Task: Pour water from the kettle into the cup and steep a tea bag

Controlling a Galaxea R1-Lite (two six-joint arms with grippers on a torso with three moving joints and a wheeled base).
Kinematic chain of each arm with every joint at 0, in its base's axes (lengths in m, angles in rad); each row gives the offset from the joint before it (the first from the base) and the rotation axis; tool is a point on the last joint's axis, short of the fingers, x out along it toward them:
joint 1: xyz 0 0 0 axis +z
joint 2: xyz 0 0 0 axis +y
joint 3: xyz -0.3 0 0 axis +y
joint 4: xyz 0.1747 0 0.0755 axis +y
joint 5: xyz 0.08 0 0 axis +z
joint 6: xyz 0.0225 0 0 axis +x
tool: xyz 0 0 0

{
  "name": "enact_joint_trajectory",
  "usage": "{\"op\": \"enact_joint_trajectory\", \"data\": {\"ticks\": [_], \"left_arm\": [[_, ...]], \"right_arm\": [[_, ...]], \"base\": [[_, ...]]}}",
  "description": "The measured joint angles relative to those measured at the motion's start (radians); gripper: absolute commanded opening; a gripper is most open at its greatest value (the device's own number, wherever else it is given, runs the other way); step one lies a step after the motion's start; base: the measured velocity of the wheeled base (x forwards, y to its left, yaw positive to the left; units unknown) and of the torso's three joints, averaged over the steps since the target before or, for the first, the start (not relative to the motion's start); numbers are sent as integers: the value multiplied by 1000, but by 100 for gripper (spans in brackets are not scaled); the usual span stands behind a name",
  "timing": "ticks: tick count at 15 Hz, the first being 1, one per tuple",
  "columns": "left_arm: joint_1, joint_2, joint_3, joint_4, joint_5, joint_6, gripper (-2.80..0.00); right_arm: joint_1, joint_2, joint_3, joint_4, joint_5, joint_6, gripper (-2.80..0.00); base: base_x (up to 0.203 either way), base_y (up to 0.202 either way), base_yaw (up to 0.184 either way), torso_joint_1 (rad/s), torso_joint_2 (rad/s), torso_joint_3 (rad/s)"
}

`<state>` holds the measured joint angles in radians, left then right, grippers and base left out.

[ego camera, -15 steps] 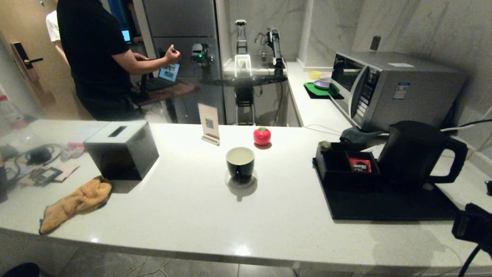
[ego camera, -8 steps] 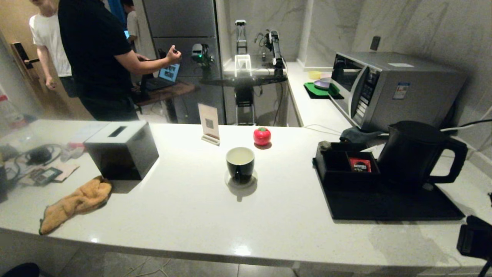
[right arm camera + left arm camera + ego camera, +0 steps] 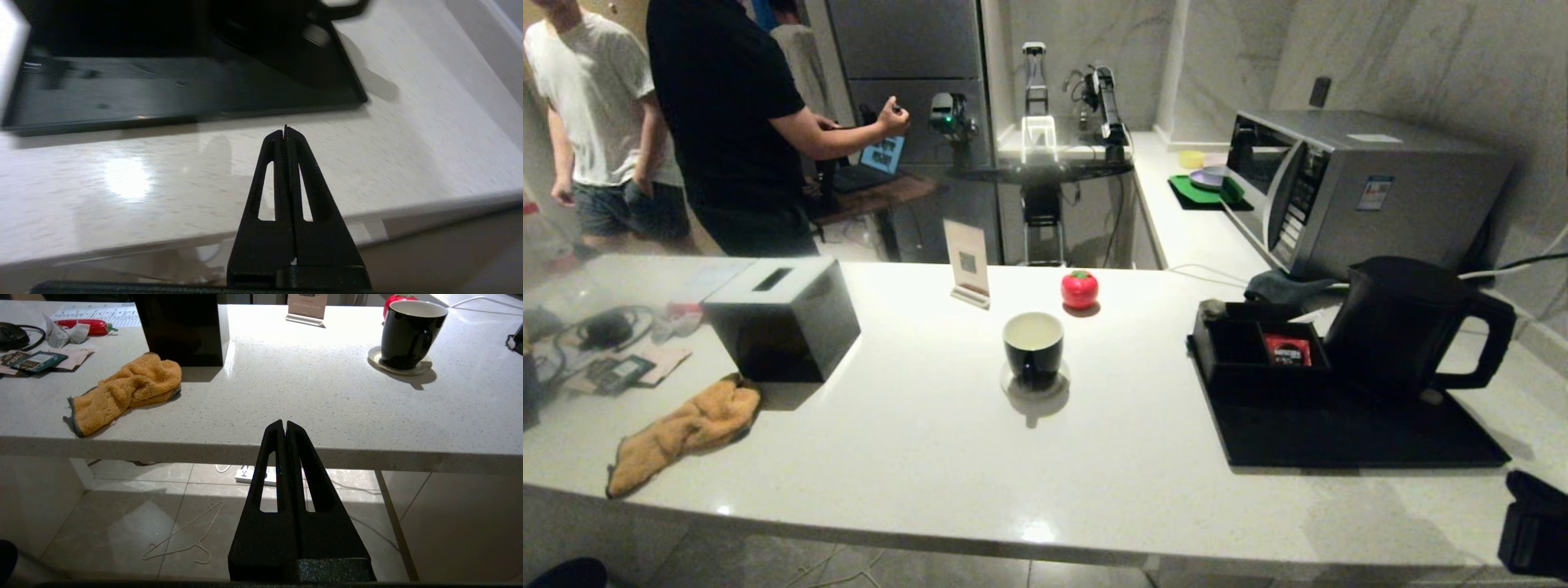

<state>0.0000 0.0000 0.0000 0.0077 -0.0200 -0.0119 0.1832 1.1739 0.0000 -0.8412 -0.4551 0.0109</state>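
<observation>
Right fingers: my right gripper (image 3: 285, 130) sits low at the table's (image 3: 947, 457) near edge, fingers pressed together, holding nothing.
Kettle from right fingers: the kettle (image 3: 1401, 322) stands ahead of the tips, at the far right corner of the black tray (image 3: 1339, 441), well apart from them.
Kettle heading: upright, long axis vertical; loop handle (image 3: 1486, 343) turned to my right, spout side facing the compartment box (image 3: 1258, 347) and the cup.
Nearer arm: I judge the right, since the handle opens toward it.
Left fingers: my left gripper (image 3: 284, 426) is closed and empty, higher than the table top, by the near edge.
Cup from left fingers: the cup (image 3: 1033, 347) stands on its coaster mid-table, ahead and to the right of the tips, well apart.
Water: I can't tell whether any is in the cup.
</observation>
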Motion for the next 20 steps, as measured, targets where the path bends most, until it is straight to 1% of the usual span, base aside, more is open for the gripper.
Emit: {"op": "enact_joint_trajectory", "data": {"ticks": [2, 4, 8, 11, 16, 20], "left_arm": [[0, 0, 0, 0, 0, 0, -280], [0, 0, 0, 0, 0, 0, -280], [0, 0, 0, 0, 0, 0, -280], [0, 0, 0, 0, 0, 0, -280], [0, 0, 0, 0, 0, 0, -280], [0, 0, 0, 0, 0, 0, -280]], "right_arm": [[68, -2, -7, -6, 1, 2, -280], [124, 12, -51, -8, 0, 13, -280], [182, 75, -155, -9, 0, 15, -280], [197, 147, -218, -20, -2, 14, -280], [200, 309, -313, -127, -2, 18, -280], [199, 441, -440, -166, -3, 19, -280]], "base": [[0, 0, 0, 0, 0, 0], [0, 0, 0, 0, 0, 0], [0, 0, 0, 0, 0, 0], [0, 0, 0, 0, 0, 0], [0, 0, 0, 0, 0, 0], [0, 0, 0, 0, 0, 0]]}}
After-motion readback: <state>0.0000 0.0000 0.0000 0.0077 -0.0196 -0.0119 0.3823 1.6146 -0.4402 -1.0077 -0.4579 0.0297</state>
